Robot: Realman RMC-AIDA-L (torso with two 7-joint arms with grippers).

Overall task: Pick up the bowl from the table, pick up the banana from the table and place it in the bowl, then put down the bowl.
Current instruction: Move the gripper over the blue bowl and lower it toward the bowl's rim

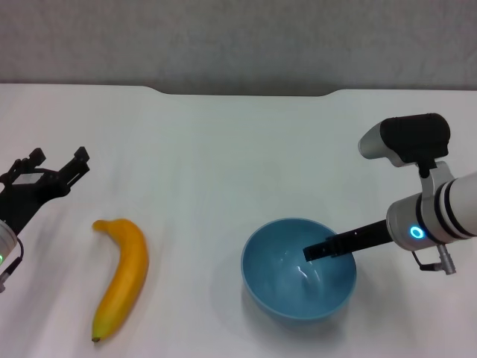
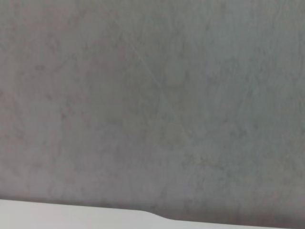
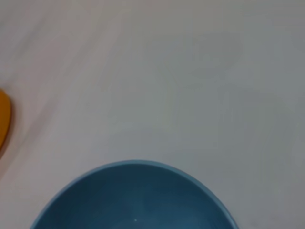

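The light-blue bowl (image 1: 287, 287) sits near the front of the white table (image 1: 223, 149), right of centre. My right gripper (image 1: 319, 251) reaches from the right over the bowl's right rim and into it. The yellow-orange banana (image 1: 124, 274) lies on the table to the left of the bowl, with its dark tip toward the front. My left gripper (image 1: 56, 165) is open and empty at the table's left side, beyond the banana. The right wrist view shows the bowl's rim (image 3: 133, 164) and an end of the banana (image 3: 4, 119).
The table's far edge has a shallow notch (image 1: 246, 93), with a grey wall (image 1: 238, 37) behind it. The left wrist view shows only that wall (image 2: 152, 95) and a strip of the table edge (image 2: 57, 214).
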